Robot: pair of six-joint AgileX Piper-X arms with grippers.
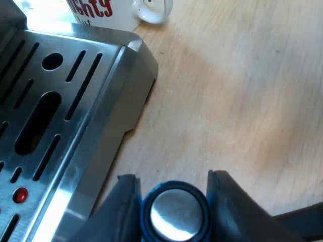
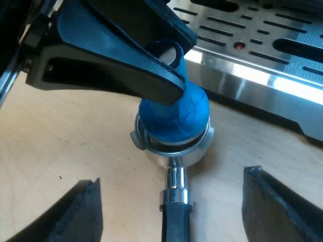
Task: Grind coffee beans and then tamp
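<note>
Tamper [image 1: 175, 212], judged rigid and slick, is pinched at its body by left jaws; right jaws are spread around holder handle [image 2: 175, 217].

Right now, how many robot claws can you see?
2. The left claw grips the blue tamper sitting in the metal holder. The right claw is open, on both sides of the holder's handle. The robot has only two.

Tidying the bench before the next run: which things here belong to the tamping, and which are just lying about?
In the job: round blue tamper gripped by left claw, seated in round metal holder with dark handle; right claw open, either side of that handle.
Lying about: white mug with red lettering; slotted steel drip tray.
</note>
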